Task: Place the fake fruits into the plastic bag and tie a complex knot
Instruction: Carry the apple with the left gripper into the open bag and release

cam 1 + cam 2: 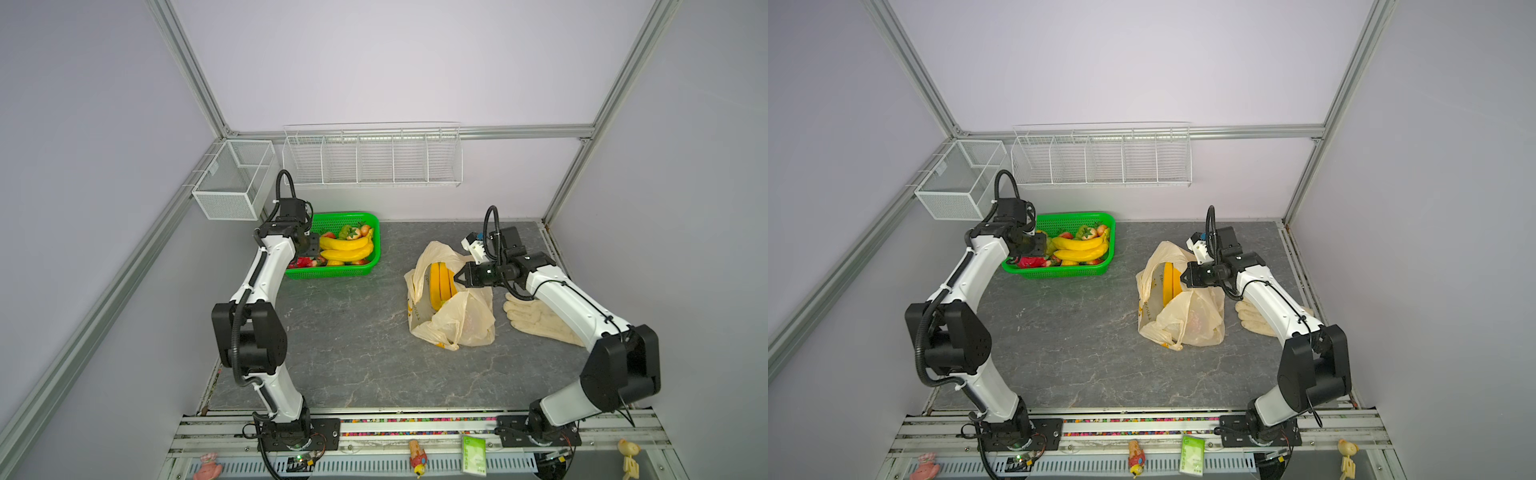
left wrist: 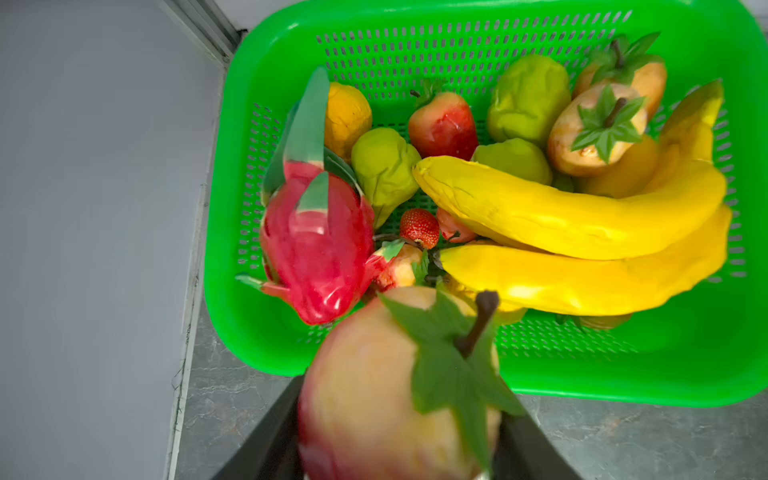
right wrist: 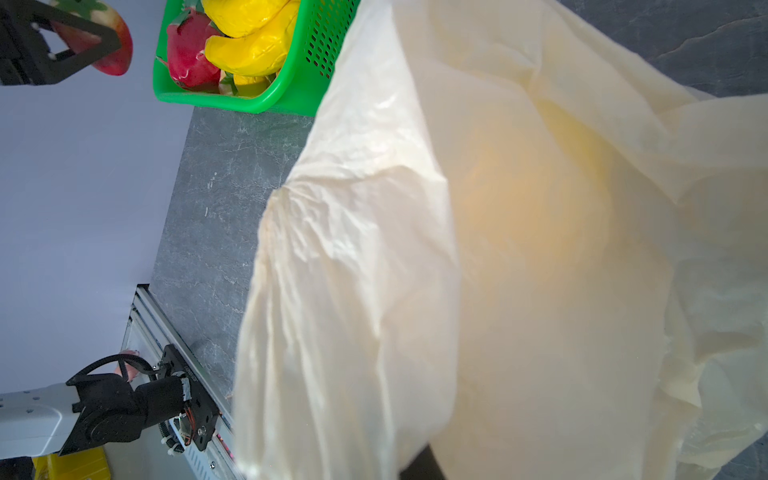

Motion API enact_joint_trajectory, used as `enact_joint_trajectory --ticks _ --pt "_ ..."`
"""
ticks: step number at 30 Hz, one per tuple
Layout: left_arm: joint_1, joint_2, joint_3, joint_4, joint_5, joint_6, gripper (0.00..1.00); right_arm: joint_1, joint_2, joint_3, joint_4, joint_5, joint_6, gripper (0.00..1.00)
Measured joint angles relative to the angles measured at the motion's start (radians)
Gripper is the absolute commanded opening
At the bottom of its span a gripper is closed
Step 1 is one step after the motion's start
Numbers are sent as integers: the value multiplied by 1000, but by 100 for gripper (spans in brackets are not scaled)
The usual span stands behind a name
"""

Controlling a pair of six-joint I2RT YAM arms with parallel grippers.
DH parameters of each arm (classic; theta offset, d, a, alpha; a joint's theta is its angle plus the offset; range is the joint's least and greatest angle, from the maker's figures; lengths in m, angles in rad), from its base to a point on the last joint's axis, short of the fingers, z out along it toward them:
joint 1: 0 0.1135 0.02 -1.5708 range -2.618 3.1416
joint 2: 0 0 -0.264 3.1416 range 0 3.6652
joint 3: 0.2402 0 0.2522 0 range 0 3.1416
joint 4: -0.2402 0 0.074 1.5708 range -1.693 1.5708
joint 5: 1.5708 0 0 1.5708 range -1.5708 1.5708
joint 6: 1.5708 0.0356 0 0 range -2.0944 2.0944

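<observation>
Bag [image 3: 374, 249] fills the right wrist view: thin, crinkled, translucent cream film, too floppy to stand open alone; the right gripper [image 1: 459, 277] is pinched shut on its rim and lifts the mouth. It sits right of centre in both top views with bananas [image 1: 440, 282] on end inside, yellow glowing through the wall. Handles loose, no knot yet. Basket [image 1: 332, 274] at back left is rigid green perforated plastic, well apart from the bag, so the carry is long. In it: a banana bunch [image 2: 561, 216], matte and slightly wrinkled, and a glossy pink-red dragon fruit [image 2: 320, 249] with stiff green flaps. Left gripper [image 3: 104, 43] is clamped on a peach [image 2: 374, 407] (round, smooth pink-yellow skin, leaf and stem on top), clear of the basket rim by my read. Step in hand: peach into bag. To do it well: come in above the mouth from the side away from the right gripper, aim beside the bananas, go low before letting go so a round fruit can't bounce out or drag the film shut; right side should hold the rim up until the drop. Smaller stuff waiting in the basket: dull green pears [image 2: 384, 170], a pimpled strawberry [image 2: 419, 228].
</observation>
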State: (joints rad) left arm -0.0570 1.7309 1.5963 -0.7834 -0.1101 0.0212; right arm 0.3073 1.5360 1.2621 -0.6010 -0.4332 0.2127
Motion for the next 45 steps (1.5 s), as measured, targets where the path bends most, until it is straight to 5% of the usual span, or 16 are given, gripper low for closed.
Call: enact_joint_trajectory --ticks 6,15,22,35,45 --pt "-43 -224 -285 155 125 -62 38 0 0 0 0 3 0 7" --pt "-491 -415 -588 472 353 -162 39 0 0 0 -6 14 0 7" --pt "-706 -293 -558 661 430 -199 39 0 -1 0 -14 -10 -1 6" --pt "-770 117 -388 819 332 -252 46 0 -50 14 -22 -62 22 7" --pt "-848 179 -436 1019 342 -358 69 0 -50 14 -18 -65 35 6"
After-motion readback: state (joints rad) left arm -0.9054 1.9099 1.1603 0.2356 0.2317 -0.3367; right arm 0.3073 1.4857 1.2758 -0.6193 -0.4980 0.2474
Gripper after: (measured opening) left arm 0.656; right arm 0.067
